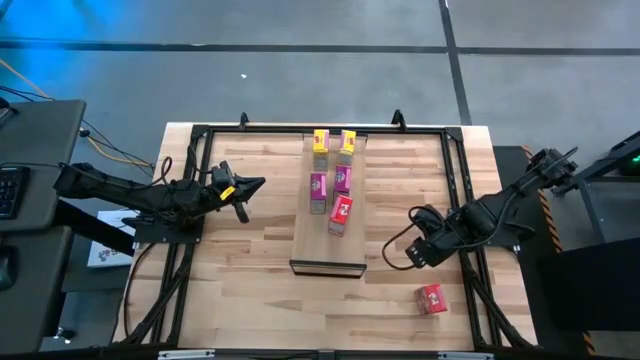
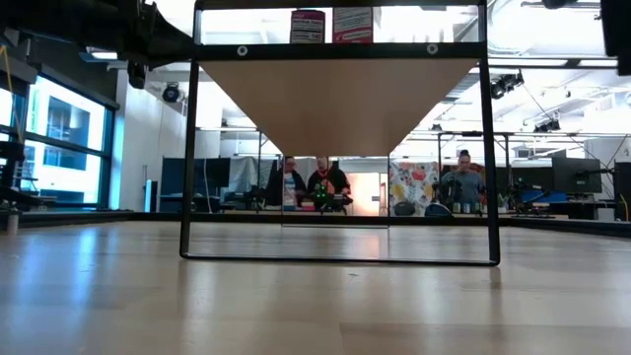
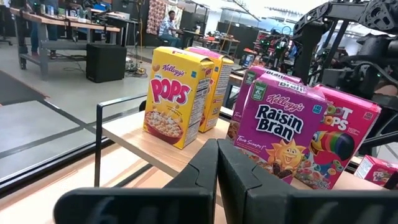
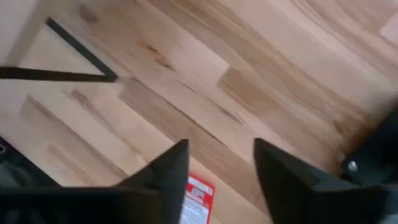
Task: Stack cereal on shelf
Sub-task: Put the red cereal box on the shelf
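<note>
2 dark fingers of the right gripper (image 4: 217,171) stand apart with a clear gap, and nothing sits between them. Just under that gap, in the right wrist view, peeks the top of a red cereal box (image 4: 196,199). Seen from above, this red box (image 1: 432,298) lies alone on the tabletop (image 1: 240,290), near the front right corner and well apart from the shelf (image 1: 310,250). The right gripper (image 1: 418,252) hangs between the shelf and that box, closer to the box.

5 boxes already stand on the shelf: 2 yellow ones (image 1: 320,141) at the far end, 2 pink ones (image 1: 318,187) in the middle, and 1 red one (image 1: 340,212) nearest the front edge.

The left gripper (image 1: 243,190) waits beside the shelf on its left side, with its fingers pressed together and holding nothing.

My guess is that the step now is picking up the last red box. To do it well, the right gripper should come straight down with 1 finger on each side of the box. It should squeeze only when the box sits deep in the gap. A slow lift should keep the box from slipping. Next it belongs on the bare part of the shelf beside the other red box, set down gently so that neighbour stays standing.
</note>
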Controlling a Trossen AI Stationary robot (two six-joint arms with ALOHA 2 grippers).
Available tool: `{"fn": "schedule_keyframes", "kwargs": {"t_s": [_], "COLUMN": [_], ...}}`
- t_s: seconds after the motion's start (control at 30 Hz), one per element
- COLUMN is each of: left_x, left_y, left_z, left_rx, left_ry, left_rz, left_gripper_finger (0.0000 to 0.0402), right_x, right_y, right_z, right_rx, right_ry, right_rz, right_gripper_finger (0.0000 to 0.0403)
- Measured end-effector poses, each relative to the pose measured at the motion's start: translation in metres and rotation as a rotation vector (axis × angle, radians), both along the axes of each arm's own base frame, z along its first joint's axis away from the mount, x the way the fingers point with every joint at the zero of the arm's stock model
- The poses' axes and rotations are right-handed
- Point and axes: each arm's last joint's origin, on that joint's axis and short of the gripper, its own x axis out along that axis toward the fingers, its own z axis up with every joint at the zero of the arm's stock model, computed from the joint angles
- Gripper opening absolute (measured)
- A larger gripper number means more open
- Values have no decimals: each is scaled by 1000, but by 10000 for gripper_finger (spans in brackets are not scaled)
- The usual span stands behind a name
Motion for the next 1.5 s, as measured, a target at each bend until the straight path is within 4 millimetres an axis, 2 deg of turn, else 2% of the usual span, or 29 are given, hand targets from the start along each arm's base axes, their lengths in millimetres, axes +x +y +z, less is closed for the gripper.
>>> {"fn": "schedule_keyframes", "kwargs": {"t_s": [0.2,0.37,0.67,0.9,1.07,1.33,1.5], "left_x": [0,0,0,0,0,0,0], "left_y": [0,-1,-1,-1,-1,-1,-1], "left_z": [0,-2,-2,-2,-3,-4,-4], "left_rx": [0,-3,-4,-4,-11,-41,-49], "left_ry": [2,17,16,20,23,23,20], "left_rz": [-11,-29,-30,-30,-30,-29,-33], "left_gripper_finger": [0,0,0,0,0,0,0], "right_x": [-2,-5,-22,-16,-13,-2,-3], "right_y": [11,39,75,87,93,108,119], "right_z": [0,-3,-24,-33,-42,-58,-72], "right_rx": [157,307,241,215,215,217,187], "right_ry": [36,60,189,103,184,186,244], "right_rz": [-83,-157,-324,-327,-318,-258,-235], "right_gripper_finger": [289,336,341,341,341,341,341]}}
